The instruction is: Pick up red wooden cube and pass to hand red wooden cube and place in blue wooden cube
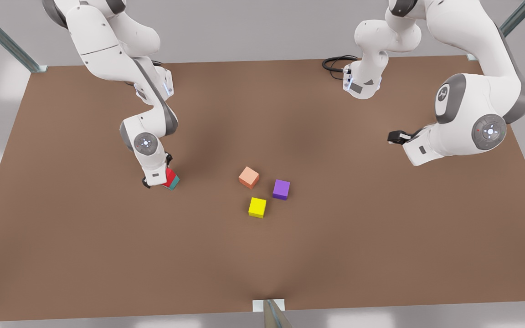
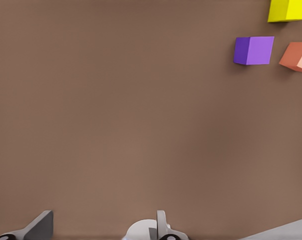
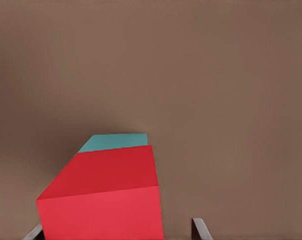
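Observation:
The red wooden cube (image 1: 169, 175) (image 3: 106, 195) rests on top of the blue wooden cube (image 1: 175, 183) (image 3: 116, 142), a teal block on the table at the front view's left. My right gripper (image 1: 158, 181) (image 3: 116, 234) stands low over the pair, straddling the red cube. One finger (image 3: 201, 229) stands apart from the cube's side, so the gripper is open. My left gripper (image 1: 393, 136) (image 2: 101, 229) waits above the table at the front view's right, open, holding nothing.
A salmon-orange cube (image 1: 249, 177) (image 2: 297, 56), a purple cube (image 1: 281, 189) (image 2: 254, 50) and a yellow cube (image 1: 257, 207) (image 2: 289, 10) sit close together mid-table. A black cable (image 1: 335, 64) loops at the back. The brown table (image 1: 381, 255) stretches wide in front.

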Available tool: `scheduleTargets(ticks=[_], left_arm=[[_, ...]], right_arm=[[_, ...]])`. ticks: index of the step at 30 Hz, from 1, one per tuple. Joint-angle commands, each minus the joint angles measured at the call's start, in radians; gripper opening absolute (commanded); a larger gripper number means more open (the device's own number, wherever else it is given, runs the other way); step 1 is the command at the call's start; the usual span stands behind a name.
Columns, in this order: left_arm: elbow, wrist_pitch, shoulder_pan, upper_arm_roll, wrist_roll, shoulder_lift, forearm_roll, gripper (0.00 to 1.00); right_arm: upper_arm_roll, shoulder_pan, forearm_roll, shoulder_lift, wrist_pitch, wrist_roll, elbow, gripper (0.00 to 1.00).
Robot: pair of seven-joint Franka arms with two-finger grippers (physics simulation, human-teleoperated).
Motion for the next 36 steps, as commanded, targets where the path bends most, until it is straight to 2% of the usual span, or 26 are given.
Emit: scheduleTargets(ticks=[1,15,18,19,21,22,24,26,27,30,32,35,36], left_arm=[[0.0,0.001,0.001,-0.001,0.007,-0.001,0.0,1.0],[-0.001,0.001,-0.002,-0.001,0.006,0.0,-0.002,1.0],[-0.001,0.001,0.0,-0.001,0.006,0.0,-0.002,1.0],[-0.001,0.001,-0.002,-0.001,0.006,0.0,-0.002,1.0],[-0.001,0.001,-0.002,-0.001,0.006,0.0,-0.002,1.0],[-0.001,0.001,0.0,-0.001,0.006,0.0,-0.002,1.0],[0.0,0.0,0.0,-0.001,0.006,0.0,0.0,1.0],[0.0,-0.006,0.001,-0.001,0.006,-0.003,0.001,1.0],[-0.001,-0.006,0.001,-0.001,0.006,-0.003,0.0,1.0],[-0.001,-0.008,-0.005,-0.002,0.004,-0.003,0.0,1.0],[-0.001,-0.002,-0.005,-0.002,0.006,-0.001,0.001,1.0],[0.0,0.0,-0.01,-0.002,0.004,0.0,0.0,1.0],[0.0,-0.002,-0.007,-0.002,0.006,-0.001,0.0,1.0]], right_arm=[[0.0,0.0,0.011,-0.001,-0.013,0.023,0.009,1.0],[0.034,0.015,0.126,0.011,-0.128,0.013,0.129,1.0],[0.034,0.017,0.191,0.045,-0.281,0.002,0.276,1.0],[0.033,0.017,0.217,0.09,-0.359,0.016,0.377,1.0],[0.03,0.005,0.235,0.249,-0.585,0.079,0.69,1.0],[0.014,0.003,0.232,0.292,-0.662,0.216,0.785,1.0],[-0.053,0.003,0.198,0.299,-0.662,0.644,0.814,1.0],[-0.124,-0.006,0.183,0.296,-0.665,0.651,0.873,1.0],[-0.125,-0.032,0.182,0.289,-0.678,0.645,0.9,1.0],[-0.125,-0.046,0.192,0.267,-0.959,0.657,1.091,1.0],[-0.124,-0.11,0.215,0.132,-1.056,0.657,1.051,1.0],[-0.115,-0.175,0.261,-0.058,-1.047,0.726,0.859,1.0],[-0.115,-0.178,0.292,-0.081,-1.033,0.735,0.824,1.0]])
